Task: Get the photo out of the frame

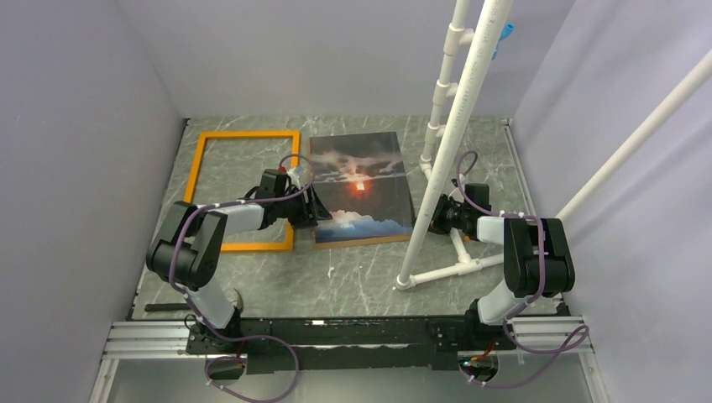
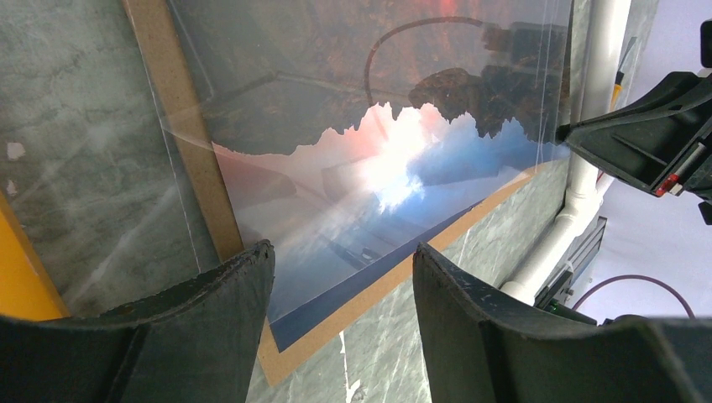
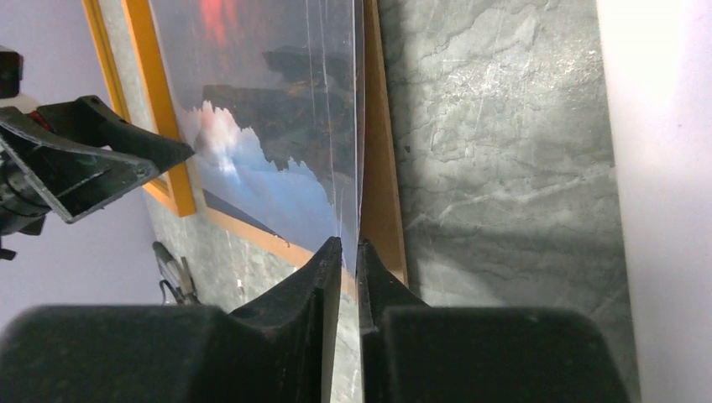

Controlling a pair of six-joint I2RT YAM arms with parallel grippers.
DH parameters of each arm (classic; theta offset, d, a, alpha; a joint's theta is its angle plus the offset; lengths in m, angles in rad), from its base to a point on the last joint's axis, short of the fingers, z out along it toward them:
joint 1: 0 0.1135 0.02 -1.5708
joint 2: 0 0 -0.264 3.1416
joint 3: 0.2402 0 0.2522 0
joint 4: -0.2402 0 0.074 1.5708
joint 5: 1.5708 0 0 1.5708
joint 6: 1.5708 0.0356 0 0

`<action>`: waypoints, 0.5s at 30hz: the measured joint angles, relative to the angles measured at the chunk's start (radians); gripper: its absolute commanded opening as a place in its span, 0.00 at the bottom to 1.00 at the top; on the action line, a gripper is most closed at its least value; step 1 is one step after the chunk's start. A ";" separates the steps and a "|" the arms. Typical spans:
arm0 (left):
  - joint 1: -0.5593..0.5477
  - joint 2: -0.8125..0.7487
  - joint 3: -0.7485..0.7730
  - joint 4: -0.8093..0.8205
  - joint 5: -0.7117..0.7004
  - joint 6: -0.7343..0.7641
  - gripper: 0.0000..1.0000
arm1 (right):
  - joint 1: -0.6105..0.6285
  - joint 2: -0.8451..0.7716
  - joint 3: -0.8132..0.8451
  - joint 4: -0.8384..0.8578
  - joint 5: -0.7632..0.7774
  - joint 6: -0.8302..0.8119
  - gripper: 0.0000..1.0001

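The photo (image 1: 361,185), a dark print with a red sun, lies on the brown backing board (image 1: 361,241) at mid-table, with a clear sheet over it. The orange frame (image 1: 243,189) lies empty to its left. My left gripper (image 1: 306,208) is open over the photo's near left corner (image 2: 378,176), its fingers (image 2: 243,294) apart above the board (image 2: 180,143), with the frame edge (image 2: 21,277) beside them. My right gripper (image 1: 430,220) is shut (image 3: 348,248) on the clear sheet's thin right edge (image 3: 269,159), which is raised off the board (image 3: 379,185).
A white pipe stand (image 1: 458,126) rises just right of the photo, its base tubes (image 1: 445,273) on the table by my right arm. A dark tool (image 1: 168,307) lies at the near left. Grey walls close in on both sides.
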State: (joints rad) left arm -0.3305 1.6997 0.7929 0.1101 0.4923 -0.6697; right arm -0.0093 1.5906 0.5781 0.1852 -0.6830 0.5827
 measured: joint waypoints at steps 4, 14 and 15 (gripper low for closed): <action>0.000 0.000 -0.002 0.003 0.000 -0.001 0.67 | 0.000 -0.003 -0.006 0.016 -0.012 0.021 0.11; 0.000 0.000 -0.003 0.007 0.000 -0.002 0.67 | 0.000 0.006 -0.049 0.116 -0.056 0.085 0.11; 0.000 0.000 -0.003 0.007 0.000 -0.002 0.67 | 0.000 0.009 -0.051 0.124 -0.059 0.091 0.08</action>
State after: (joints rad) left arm -0.3305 1.6997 0.7895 0.1173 0.4919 -0.6720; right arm -0.0097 1.5993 0.5274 0.3092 -0.7422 0.6739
